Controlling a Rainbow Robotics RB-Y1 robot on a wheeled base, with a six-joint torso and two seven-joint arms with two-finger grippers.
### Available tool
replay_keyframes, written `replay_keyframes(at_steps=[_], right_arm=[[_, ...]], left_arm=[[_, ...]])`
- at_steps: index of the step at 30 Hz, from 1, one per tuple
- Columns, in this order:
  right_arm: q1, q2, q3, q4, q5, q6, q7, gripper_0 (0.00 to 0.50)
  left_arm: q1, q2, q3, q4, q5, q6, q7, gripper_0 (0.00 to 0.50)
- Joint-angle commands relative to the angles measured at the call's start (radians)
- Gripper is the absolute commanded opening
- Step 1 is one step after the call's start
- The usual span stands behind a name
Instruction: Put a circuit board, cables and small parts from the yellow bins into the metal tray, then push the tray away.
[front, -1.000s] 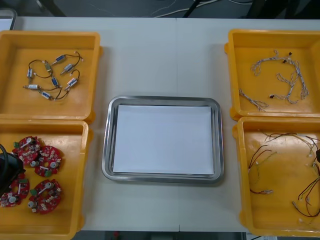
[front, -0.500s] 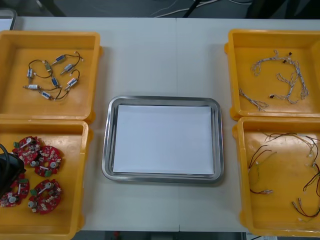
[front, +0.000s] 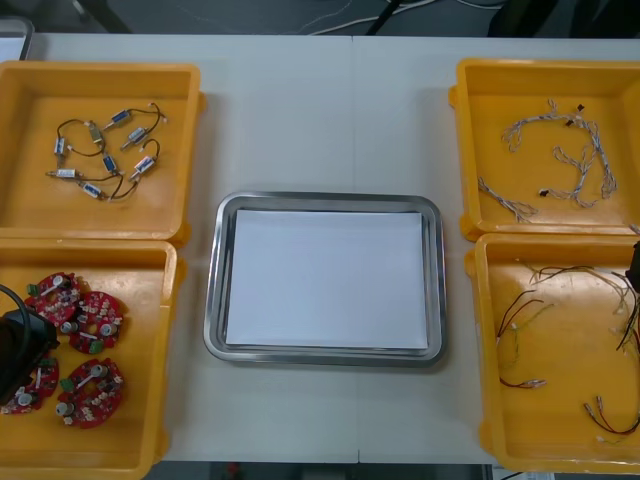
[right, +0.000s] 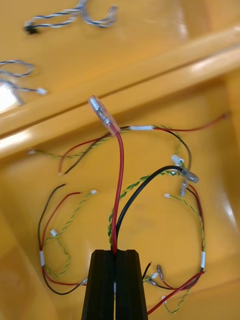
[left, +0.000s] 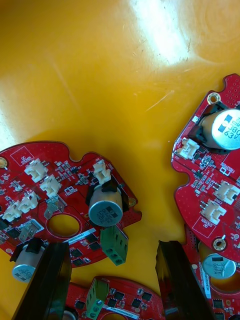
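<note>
Red circuit boards (front: 92, 392), four of them, lay in the near-left yellow bin (front: 150, 430). The left gripper (front: 15, 345) hung low over them at that bin's left side. In its wrist view its jaws were spread, gripping nothing, with a board's green terminal block between the tips. At the right edge of the bench (front: 320, 110), the right gripper (front: 634, 268) was over the near-right yellow bin (front: 478, 340). Its jaws were pressed together on a red and black cable (right: 118, 175). The two strands rose from between the tips, the red one ending in a clear connector, above the other cables (right: 65, 220) of red, black and twisted yellow-green on the bin floor. Twisted blue and white cables (front: 560, 160) lay in the far-right bin (front: 470, 150), and small metal parts (front: 105, 160) on dark leads lay in the far-left bin (front: 30, 210). Between the bins sat the metal tray (front: 213, 290), white inside.
</note>
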Motion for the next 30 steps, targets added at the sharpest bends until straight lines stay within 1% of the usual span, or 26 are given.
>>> replay_keyframes(at_steps=[1, 2, 3, 5, 6, 8, 12, 17, 22, 28, 30], right_arm=[[-0.056, -0.084, 0.06, -0.031, -0.068, 0.007, 0.1, 0.0], [-0.057, -0.088, 0.063, -0.031, -0.074, 0.007, 0.106, 0.0], [-0.062, -0.116, 0.083, -0.031, -0.108, 0.007, 0.143, 0.0], [-0.066, -0.136, 0.1, -0.031, -0.137, 0.007, 0.172, 0.0], [-0.073, -0.154, 0.111, -0.031, -0.167, 0.007, 0.201, 0.0], [-0.077, -0.168, 0.118, -0.031, -0.196, 0.007, 0.232, 0.0], [-0.085, -0.197, 0.12, -0.034, -0.273, 0.007, 0.35, 0.0], [-0.089, -0.231, 0.122, -0.058, -0.327, 0.007, 0.467, 0.0], [-0.089, -0.255, 0.157, -0.104, -0.325, 0.007, 0.537, 0.0], [-0.089, -0.295, 0.246, -0.204, -0.281, 0.007, 0.533, 0.0], [-0.089, -0.297, 0.257, -0.219, -0.281, 0.007, 0.536, 0.0]], left_arm=[[0.018, -0.014, -0.027, -0.007, -0.017, -0.009, 0.103, 0.5], [0.018, -0.016, -0.027, -0.007, -0.018, -0.009, 0.103, 0.5], [0.018, -0.019, -0.032, -0.007, -0.02, -0.009, 0.107, 0.5], [0.017, -0.022, -0.032, -0.007, -0.023, -0.01, 0.11, 0.5], [0.013, -0.027, -0.032, -0.007, -0.024, -0.01, 0.112, 0.5], [0.012, -0.027, -0.032, -0.007, -0.026, -0.01, 0.112, 0.5], [0.01, -0.027, -0.032, -0.005, -0.029, -0.01, 0.114, 0.5], [0.01, -0.031, -0.032, 0.007, -0.041, -0.016, 0.112, 0.5], [0.01, -0.036, -0.032, 0.009, -0.05, -0.022, 0.11, 0.5], [0.01, -0.036, -0.036, 0.009, -0.058, -0.022, 0.112, 0.5], [0.009, -0.036, -0.038, 0.009, -0.06, -0.022, 0.112, 0.473]])
